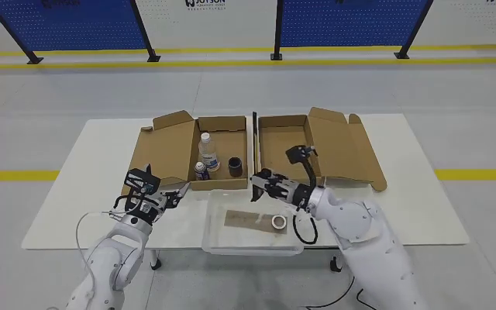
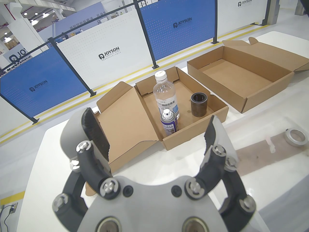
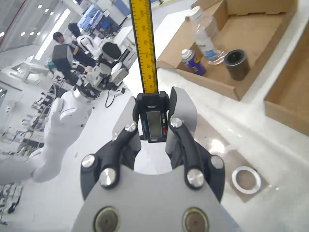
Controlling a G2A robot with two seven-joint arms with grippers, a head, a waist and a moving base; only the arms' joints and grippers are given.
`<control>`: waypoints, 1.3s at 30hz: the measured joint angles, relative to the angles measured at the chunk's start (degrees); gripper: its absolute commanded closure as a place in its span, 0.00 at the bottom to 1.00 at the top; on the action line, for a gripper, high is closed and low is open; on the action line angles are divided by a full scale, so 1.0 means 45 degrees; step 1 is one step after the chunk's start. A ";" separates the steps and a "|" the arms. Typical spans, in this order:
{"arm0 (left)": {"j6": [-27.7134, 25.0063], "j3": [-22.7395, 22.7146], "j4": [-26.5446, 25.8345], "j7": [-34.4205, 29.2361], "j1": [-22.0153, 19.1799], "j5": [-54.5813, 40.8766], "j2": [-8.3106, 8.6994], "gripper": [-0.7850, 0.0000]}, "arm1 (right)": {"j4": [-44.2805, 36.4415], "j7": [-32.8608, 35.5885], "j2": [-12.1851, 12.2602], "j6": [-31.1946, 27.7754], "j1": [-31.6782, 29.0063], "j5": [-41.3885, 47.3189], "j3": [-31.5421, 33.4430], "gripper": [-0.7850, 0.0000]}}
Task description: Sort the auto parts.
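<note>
My right gripper [image 3: 152, 112] is shut on the black display head of a digital caliper [image 3: 142, 37], whose yellow scale sticks out past the fingers. From above, the caliper [image 1: 254, 147] lies along the gap between the two cardboard boxes, with the right gripper [image 1: 260, 186] at its near end. My left gripper [image 2: 150, 117] is open and holds nothing; it hovers over the table in front of the left box [image 1: 225, 124]. That box holds a clear bottle [image 1: 207, 149], a blue spray can [image 1: 201, 171] and a black cylinder [image 1: 235, 166]. A metal ring [image 1: 278, 222] lies in the clear tray [image 1: 213, 232].
The right box [image 1: 283, 155] has a bare floor and its lid folded open to the right. A brown sheet [image 1: 248, 219] lies under the ring in the tray. The tray sits at the table's front edge, between the two arms.
</note>
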 measured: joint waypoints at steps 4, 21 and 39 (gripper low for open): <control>0.0000 0.0000 0.0000 0.0000 0.0000 0.0000 0.0000 0.00 | -0.0287 -0.0619 0.0027 0.1594 0.0309 -0.1337 0.0238 1.00; 0.0000 0.0000 0.0000 0.0000 0.0000 0.0000 0.0000 0.00 | 0.3387 -0.0345 -0.0127 0.5840 0.3326 -0.4263 0.0138 1.00; 0.0000 0.0000 0.0000 0.0000 0.0000 0.0000 0.0000 0.00 | 0.7663 0.0139 -0.0535 0.5837 0.4930 -0.4585 -0.1073 1.00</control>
